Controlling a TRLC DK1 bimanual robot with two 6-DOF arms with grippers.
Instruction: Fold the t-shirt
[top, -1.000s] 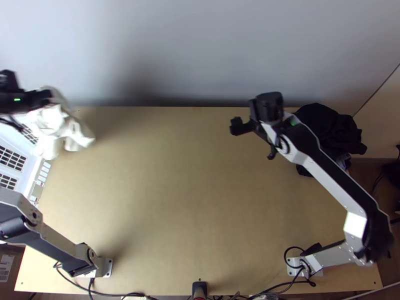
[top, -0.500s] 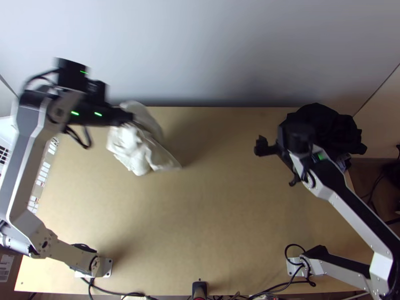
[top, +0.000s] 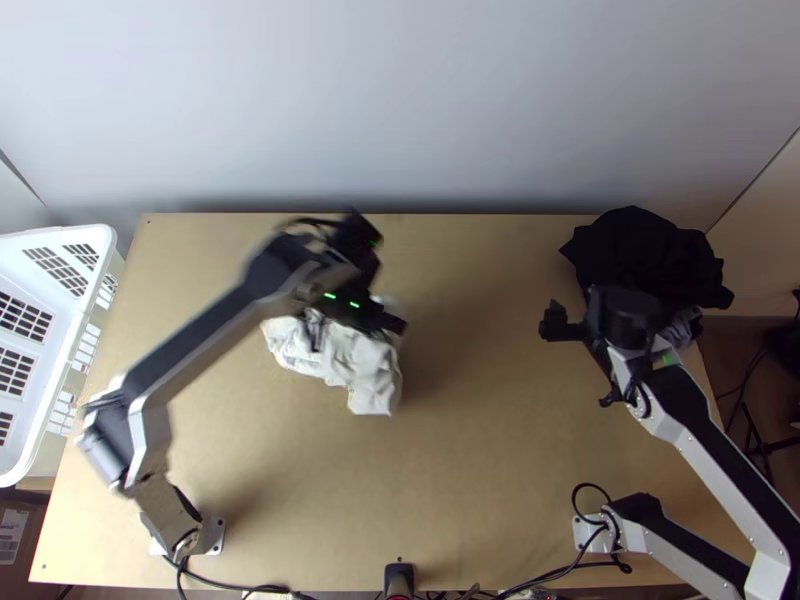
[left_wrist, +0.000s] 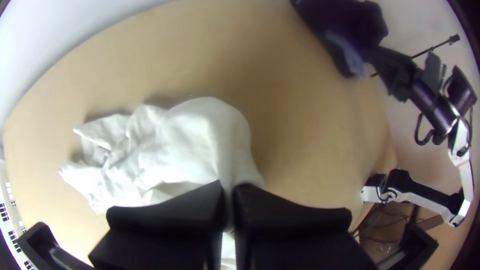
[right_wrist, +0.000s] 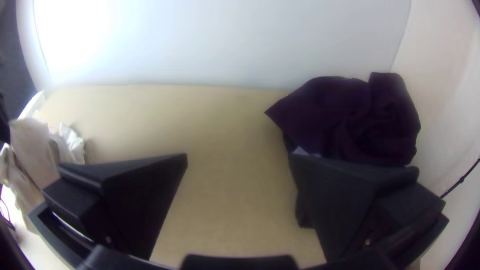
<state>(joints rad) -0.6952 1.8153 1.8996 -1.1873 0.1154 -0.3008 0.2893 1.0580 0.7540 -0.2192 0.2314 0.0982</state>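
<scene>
My left gripper (top: 392, 322) is over the table left of its middle, shut on a bunched white t-shirt (top: 362, 365) that hangs crumpled beneath it. In the left wrist view the left gripper (left_wrist: 228, 192) pinches a gathered strip of the white t-shirt (left_wrist: 190, 135); which part of the garment it is, I cannot tell. Over the right half of the table, my right gripper (top: 570, 325) is held apart from the shirt. Its fingers stand wide open with nothing between them at the right gripper (right_wrist: 240, 160) in the right wrist view.
A pile of dark cloth (top: 650, 255) lies at the table's far right corner, close beyond the right gripper. A white plastic basket (top: 75, 330) stands at the left edge. Bare wooden table (top: 460, 460) spreads between the arms. Cables run along the near edge.
The left gripper has swung from the far left toward the middle and nearer, bringing the white t-shirt along. The right gripper has moved rightward and a little nearer.
</scene>
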